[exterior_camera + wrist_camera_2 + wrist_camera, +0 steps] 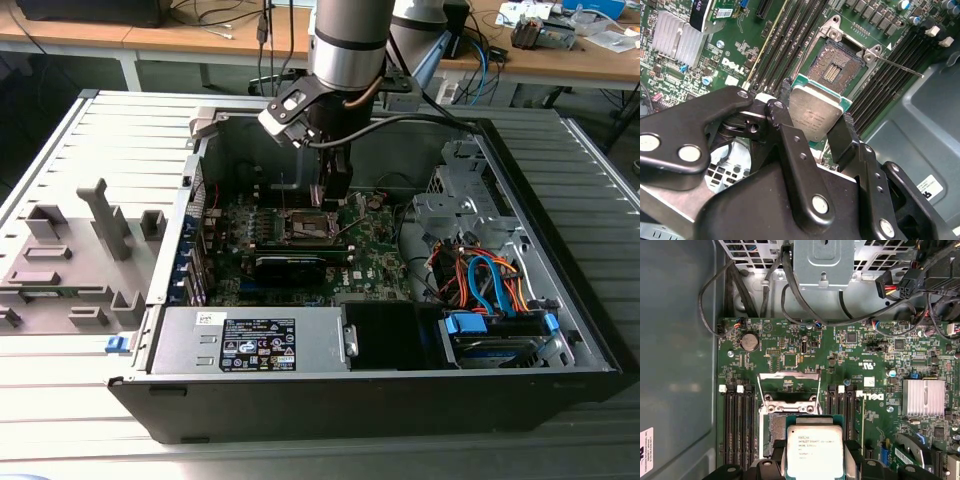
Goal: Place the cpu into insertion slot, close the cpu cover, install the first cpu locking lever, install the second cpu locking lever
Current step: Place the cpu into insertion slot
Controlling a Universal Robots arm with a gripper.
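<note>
My hand (pixel 816 105) was clenched on the small, flat, square, silver-grey metal-topped cpu (pixel 812 117), its black fingers (pixel 785 100) pinching two opposite edges. I held the chip just over the square, dark, metal-rimmed insertion slot (pixel 832 70) on the green motherboard (pixel 790 352). It was not seated, and the socket's contacts lay bare. In the first wrist view the thin silver-grey metal-frame cpu cover (pixel 789 382) stood open beyond the socket. A thin metal locking lever (pixel 900 66) stuck out from the socket's corner. In the exterior view my hand (pixel 335 190) hung inside the open black computer case (pixel 560 345).
</note>
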